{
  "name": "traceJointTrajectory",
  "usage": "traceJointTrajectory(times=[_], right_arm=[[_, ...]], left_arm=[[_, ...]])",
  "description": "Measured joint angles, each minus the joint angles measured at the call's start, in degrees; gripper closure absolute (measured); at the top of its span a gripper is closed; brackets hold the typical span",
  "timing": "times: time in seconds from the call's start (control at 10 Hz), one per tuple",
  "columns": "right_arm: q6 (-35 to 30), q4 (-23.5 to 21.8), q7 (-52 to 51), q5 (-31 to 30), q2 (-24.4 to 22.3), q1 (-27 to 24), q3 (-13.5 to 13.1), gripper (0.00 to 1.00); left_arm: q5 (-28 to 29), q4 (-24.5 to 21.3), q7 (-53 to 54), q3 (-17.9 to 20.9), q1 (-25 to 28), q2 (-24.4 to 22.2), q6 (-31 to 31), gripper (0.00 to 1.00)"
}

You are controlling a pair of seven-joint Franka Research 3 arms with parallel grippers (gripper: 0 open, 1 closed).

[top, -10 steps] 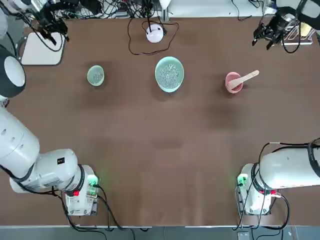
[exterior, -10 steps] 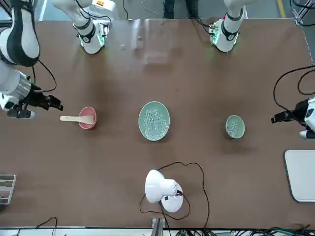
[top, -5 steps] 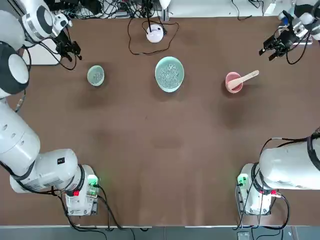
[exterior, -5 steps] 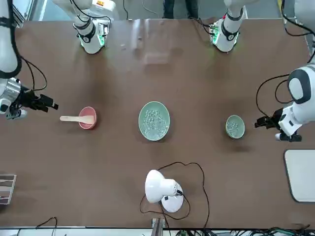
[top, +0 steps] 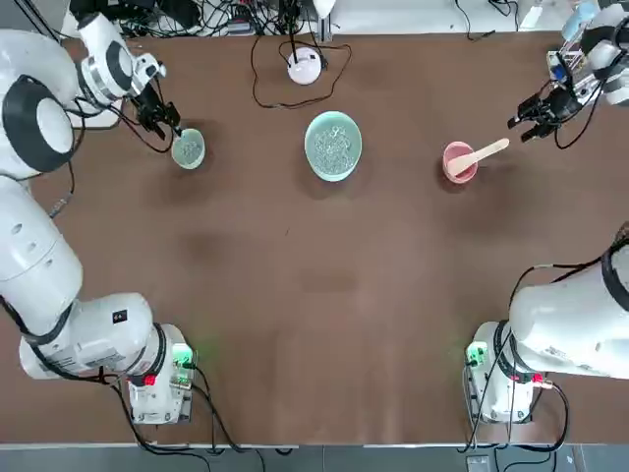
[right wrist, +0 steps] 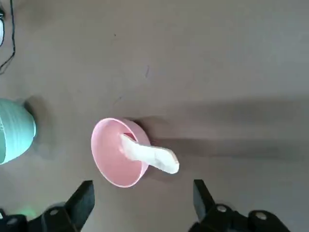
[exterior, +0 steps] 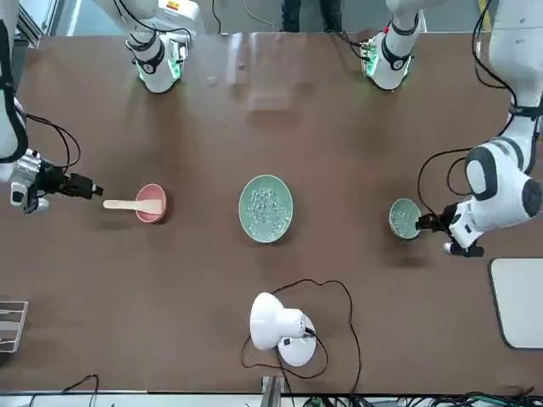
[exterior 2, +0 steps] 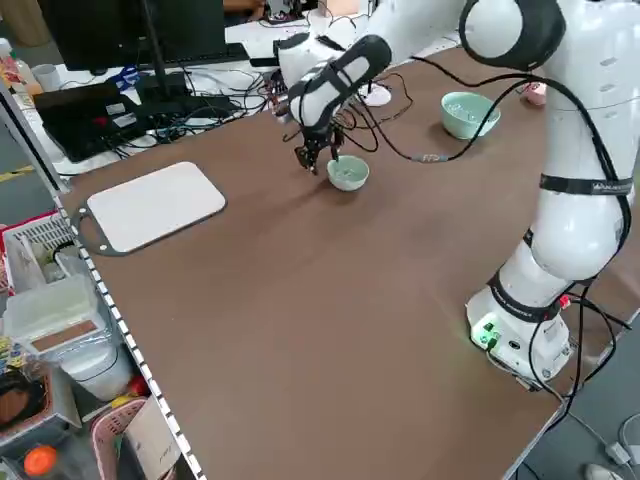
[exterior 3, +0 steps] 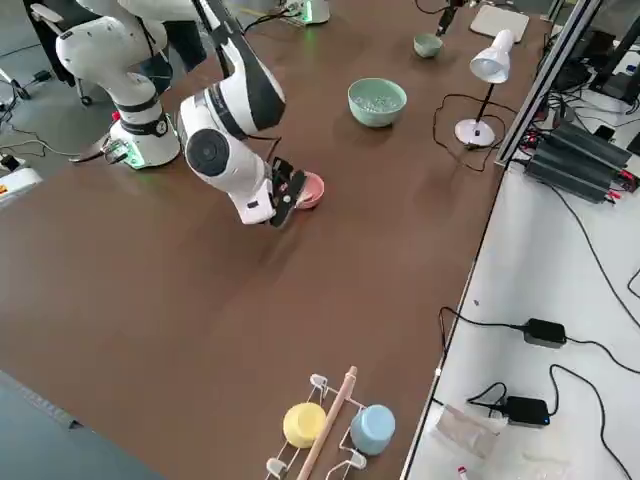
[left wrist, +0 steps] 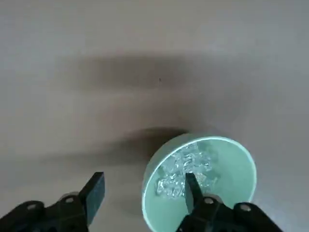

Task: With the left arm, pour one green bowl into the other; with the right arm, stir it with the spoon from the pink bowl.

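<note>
Left gripper [left wrist: 140,193] spread wide, straddling near rim of small green bowl [left wrist: 200,176]: one finger inside, one outside. Right gripper [right wrist: 142,195] wide, empty; spoon [right wrist: 149,154] handle points toward it from pink bowl [right wrist: 113,159].

On the table [top: 324,295]: two green bowls [top: 188,148] [top: 333,146], one pink bowl [top: 457,163], one spoon [top: 484,152], one lamp [top: 305,65], one white board [exterior: 517,301].

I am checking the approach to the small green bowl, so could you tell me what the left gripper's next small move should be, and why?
Probably lower a little and close on the rim. The left gripper is open, one finger over the small green bowl, the other outside its wall, so the rim sits between them, not yet gripped.
</note>
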Motion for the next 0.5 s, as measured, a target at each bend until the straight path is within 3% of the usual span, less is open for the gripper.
traceJointTrajectory(times=[0.2,0.5], right_arm=[[-0.82,2.69,-0.01,0.07,3.88,0.01,0.26,0.12],[-2.83,7.22,-1.65,0.12,9.34,0.01,0.67,0.17]], left_arm=[[0.0,-0.65,0.01,0.01,0.05,0.19,0.0,0.32],[0.0,-1.56,0.13,-0.04,-0.45,0.72,0.25,0.53]])
